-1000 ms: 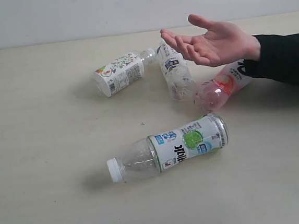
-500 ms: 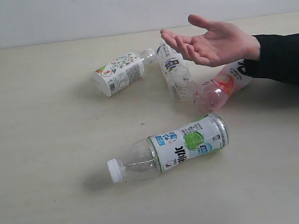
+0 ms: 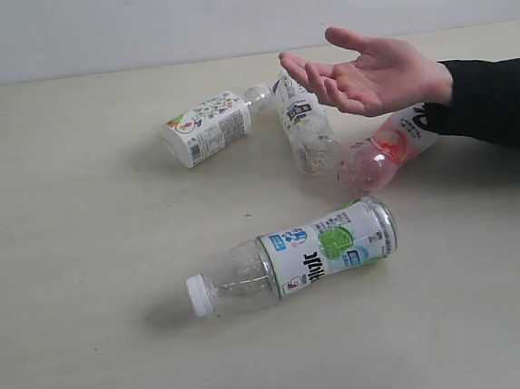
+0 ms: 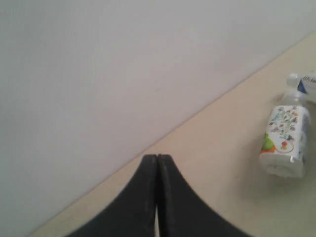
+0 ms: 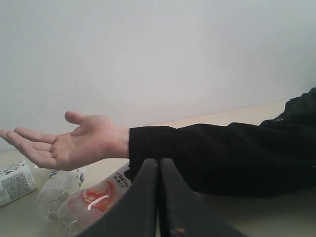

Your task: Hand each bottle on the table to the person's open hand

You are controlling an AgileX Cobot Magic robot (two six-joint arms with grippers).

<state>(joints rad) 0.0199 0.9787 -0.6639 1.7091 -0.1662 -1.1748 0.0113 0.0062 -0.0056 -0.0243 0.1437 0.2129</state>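
- Bottles, four in all, lie on their sides on the table [image 3: 84, 264]; none is yet in the person's open hand [image 3: 368, 76], which is held palm up above the tabletop
- Pink bottle [image 3: 386, 152]: directly beneath the hand and wrist, with its cap end hidden under the black sleeve [image 3: 498, 105]
- Slim blue-labelled bottle [image 3: 305, 127]: partly under the fingertips of the hand, its base close against the pink bottle; whether the two touch cannot be told
- Fruit-print bottle [image 3: 207, 128]: beyond the fingertips, farther from the hand than the slim one
- Lime-green-labelled bottle [image 3: 293, 260]: well apart from the hand, on the exterior camera's side of it, white cap pointing away
- Handling (judged): all look empty or nearly so, hence light; the thin clear walls should dent under a hard squeeze, the round bodies will roll, and the glossy labels may slip; the best hold is across the labelled midsection, jaws square to the long axis
- Left gripper [image 4: 157, 163]: jaws pressed tip to tip, nothing between them, touching no bottle
- Right gripper [image 5: 158, 165]: jaws likewise closed and empty, with the hand and the pink bottle ahead of it
- Either pincer must open wider than a bottle's body before any grasp
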